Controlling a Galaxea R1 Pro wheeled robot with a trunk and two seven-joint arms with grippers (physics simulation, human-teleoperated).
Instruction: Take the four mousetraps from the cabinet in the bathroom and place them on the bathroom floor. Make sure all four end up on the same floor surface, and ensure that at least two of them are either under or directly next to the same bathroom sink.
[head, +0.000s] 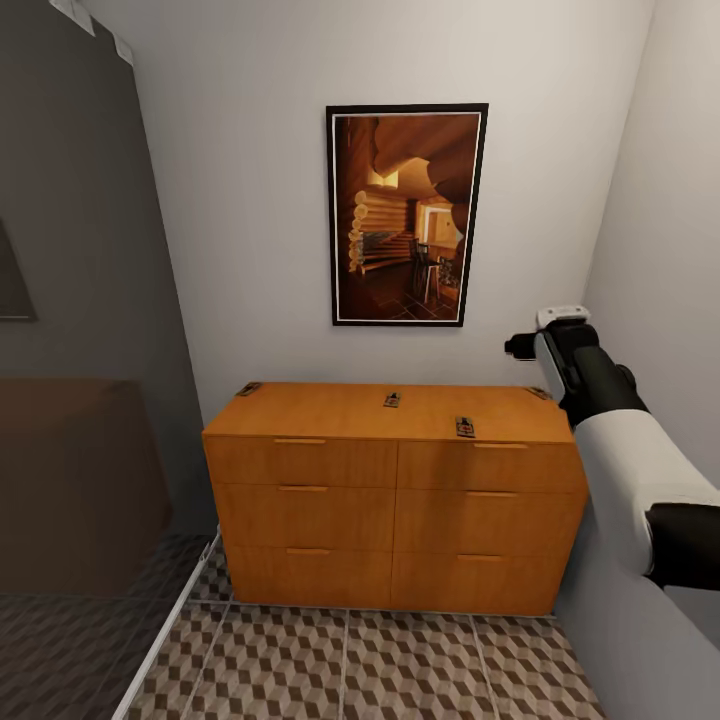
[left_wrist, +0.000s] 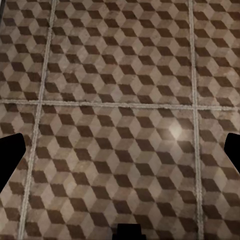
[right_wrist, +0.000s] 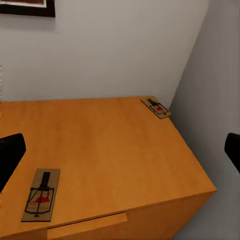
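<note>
While all four lie flat on the cabinet top, the facts go like this:

Mousetraps: four small tan boards with black wire lie on the flat top of the cabinet (head: 395, 480).
First mousetrap (head: 465, 428): near the front edge, right of the middle. From the right wrist it shows up close (right_wrist: 41, 194), with a red mark on it, just above a drawer handle.
Second mousetrap (head: 392, 400): near the middle of the top, at about 10 o'clock from the first one.
Third mousetrap (head: 248, 389): at the back left corner, well apart from the others.
Fourth mousetrap (head: 539, 393): at the back right corner, near the side wall; the right wrist sees it too (right_wrist: 156, 107).
Cabinet: orange-brown wood with six drawers and bar handles, pushed against the back wall.
Bathroom floor (head: 350, 665): cube-pattern tiles, at 6 o'clock from the cabinet. The left wrist looks at these tiles (left_wrist: 120, 100).
Right arm (head: 600, 430): held up beside the cabinet's right end, above the top.
Right gripper (right_wrist: 120, 150): spread wide with nothing in it, one dark fingertip (right_wrist: 10, 152) at each side.
Left gripper (left_wrist: 120, 157): spread wide with nothing in it, over the floor.
Picture (head: 406, 214): a framed picture hangs on the wall at 12 o'clock from the cabinet.
</note>
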